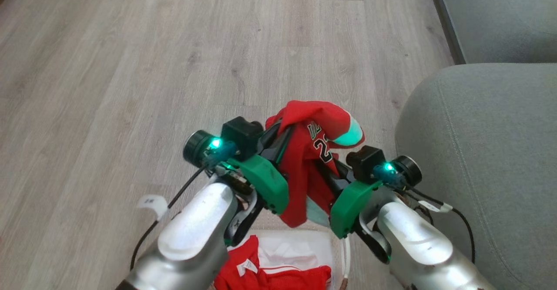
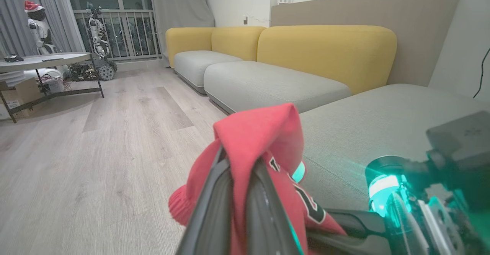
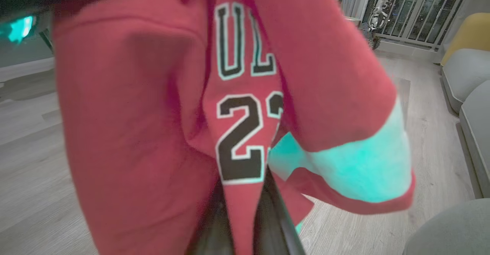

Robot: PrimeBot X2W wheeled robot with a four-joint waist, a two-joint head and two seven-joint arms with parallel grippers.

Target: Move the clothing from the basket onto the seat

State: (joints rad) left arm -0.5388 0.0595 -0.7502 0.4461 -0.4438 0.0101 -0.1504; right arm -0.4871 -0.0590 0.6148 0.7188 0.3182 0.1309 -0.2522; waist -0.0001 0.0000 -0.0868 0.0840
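Starting nearest the robot: basket (image 1: pixel 346 255) sits on the wood floor (image 1: pixel 130 63) at the bottom edge of head view, between the two silver forearms (image 1: pixel 191 233). Part of its white bottom is bare. More red garments (image 1: pixel 278 278) with white stripes and a small white tag lie crumpled in it.

Just above that, both arms converge. Left end effector (image 2: pixel 242 159) is clamped on the red jersey (image 1: pixel 304 159): left wrist view has cloth pinched between the two dark fingers (image 2: pixel 210 209) and folded over their tips. Right end effector (image 3: pixel 243 193) is closed on the same jersey. Right wrist view has a strip of fabric running down between its fingers (image 3: pixel 277 232), with black digits and white-outlined lettering just above.

Jersey hangs in the air between the two end effectors, lifted out of the basket. In head view its lower end stops just at the basket's far edge. A white trim band on it glows teal under the green wrist LEDs (image 1: pixel 215 143).

Seat (image 1: pixel 478 159) is right of the jersey, near but apart from it.

Further back in left wrist view: more grey cushions (image 2: pixel 268 86), yellow backrests (image 2: pixel 325 52), a round counter (image 2: pixel 42 59), small robot figures (image 2: pixel 38 21) by the window railing.
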